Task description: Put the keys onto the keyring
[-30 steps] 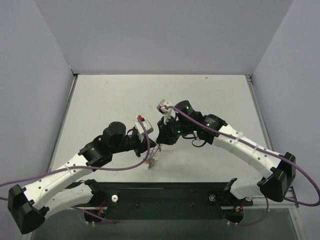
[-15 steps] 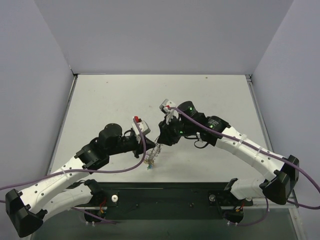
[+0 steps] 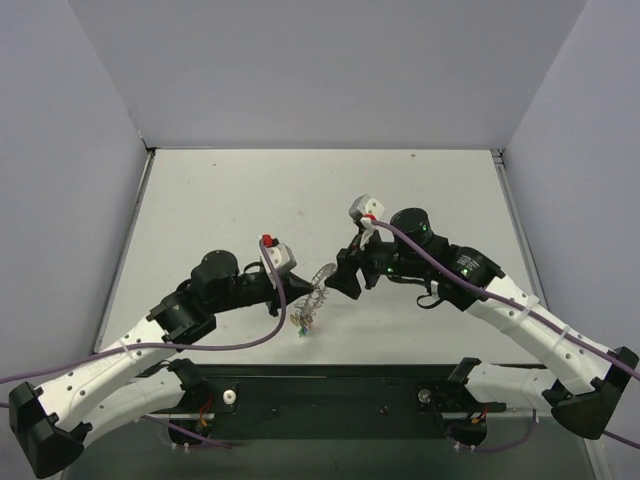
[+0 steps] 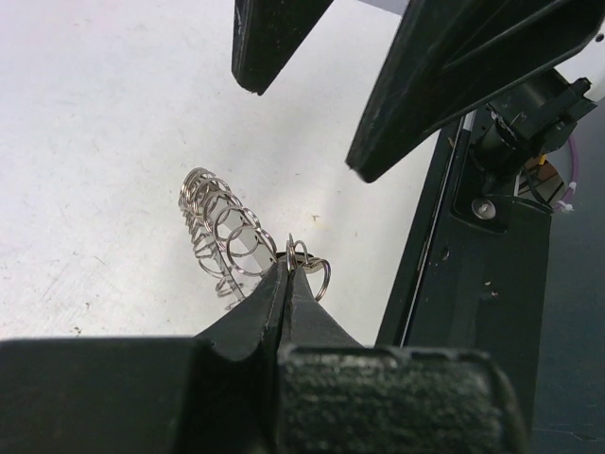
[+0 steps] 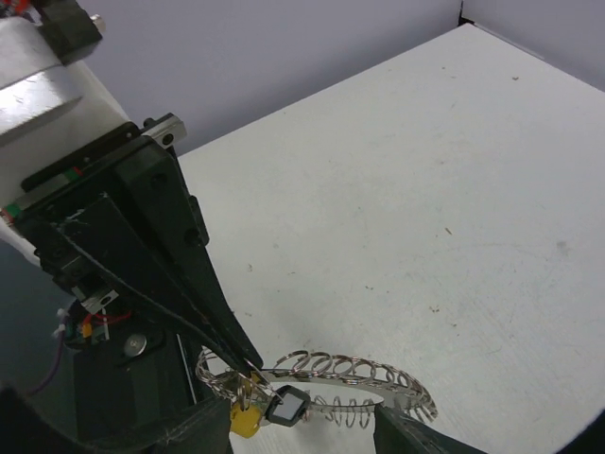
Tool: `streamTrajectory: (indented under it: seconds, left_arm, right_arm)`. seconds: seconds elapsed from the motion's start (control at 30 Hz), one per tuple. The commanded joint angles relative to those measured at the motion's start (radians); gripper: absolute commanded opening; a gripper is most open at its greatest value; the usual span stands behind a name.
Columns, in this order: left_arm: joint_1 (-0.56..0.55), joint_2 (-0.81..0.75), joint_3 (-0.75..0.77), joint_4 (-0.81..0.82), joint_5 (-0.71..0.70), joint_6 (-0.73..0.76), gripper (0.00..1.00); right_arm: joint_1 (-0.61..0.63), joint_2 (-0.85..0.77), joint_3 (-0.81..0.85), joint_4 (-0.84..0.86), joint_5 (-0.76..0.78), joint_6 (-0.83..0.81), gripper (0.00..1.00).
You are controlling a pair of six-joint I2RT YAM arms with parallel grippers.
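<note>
The keyring (image 3: 322,277), a large silvery ring with a coiled rim, hangs well above the table at its near middle. My left gripper (image 3: 298,287) is shut on its near end; in the left wrist view the jaws (image 4: 286,270) pinch a small ring beside the coils (image 4: 222,232). Keys (image 3: 303,322) dangle in a bunch below the grip. The right wrist view shows the keyring (image 5: 359,367), a black-headed key (image 5: 288,407) and a yellow one (image 5: 246,423). My right gripper (image 3: 345,281) stands open just right of the ring, touching nothing; its fingers (image 4: 454,85) are spread apart.
The black base rail (image 3: 330,395) runs along the near table edge in front of the hanging keys. Purple cables (image 3: 240,340) loop beside both arms. Grey walls close in the table on three sides.
My right gripper has opened, let go of the keyring and drawn back to the right. The left gripper keeps its hold; the ring now tilts up toward the right.
</note>
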Motion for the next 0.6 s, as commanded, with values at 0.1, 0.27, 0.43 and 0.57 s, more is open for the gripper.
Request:
streamTrajectory:
  seconds: [0.1,0.27,0.43,0.57]
  left_arm:
    - [-0.005,-0.049,-0.018,0.199,0.088,0.007,0.00]
    - [-0.005,-0.060,-0.035,0.239,0.134,0.002,0.00]
    - [-0.003,-0.050,-0.029,0.244,0.162,-0.002,0.00]
    - [-0.005,-0.050,-0.027,0.247,0.168,-0.007,0.00]
  right_arm:
    - [-0.010,-0.055,-0.010,0.052,-0.252,-0.094,0.61]
    - [-0.011,-0.059,-0.007,0.046,-0.415,-0.175,0.61]
    - [-0.015,-0.059,-0.029,0.031,-0.499,-0.281,0.57]
    - [-0.016,-0.055,-0.033,0.032,-0.507,-0.295,0.50]
